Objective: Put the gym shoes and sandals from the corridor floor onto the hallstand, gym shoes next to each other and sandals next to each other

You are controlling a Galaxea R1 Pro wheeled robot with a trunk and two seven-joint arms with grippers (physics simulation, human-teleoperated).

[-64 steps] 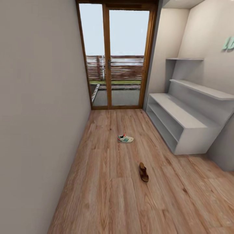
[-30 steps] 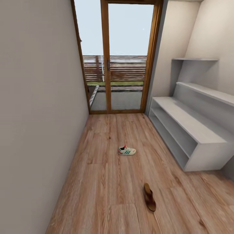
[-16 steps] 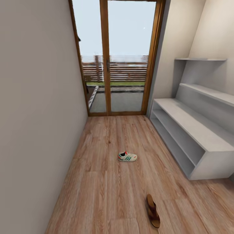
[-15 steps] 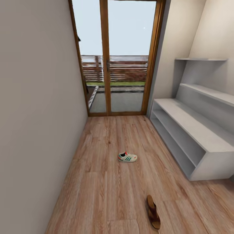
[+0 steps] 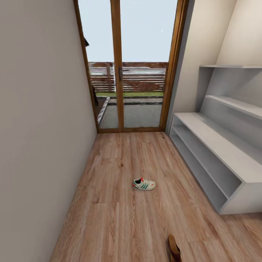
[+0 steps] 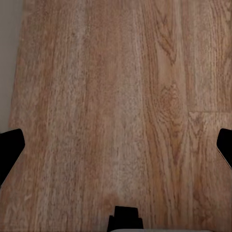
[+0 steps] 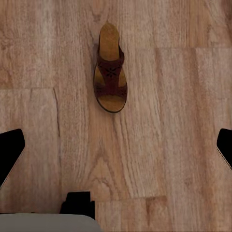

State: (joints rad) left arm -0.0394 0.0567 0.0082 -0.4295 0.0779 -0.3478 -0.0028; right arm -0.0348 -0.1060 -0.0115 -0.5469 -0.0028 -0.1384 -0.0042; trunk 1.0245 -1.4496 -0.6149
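Head view looked down a narrow corridor toward a wood-framed glass door at the far end. One gym shoe lay alone on the corridor floor, about midway between the left wall and the hallstand, which ran along the right side with nothing on its bench top or open tiers. A sandal lay nearer the robot and slightly right of the sneaker, well apart from it and cut off by the view's lower edge. Right wrist view showed that same sandal flat on the planks, strap up, beyond the right gripper, whose jaws stood spread wide and empty. Left wrist view showed the left gripper likewise spread wide over bare planks.
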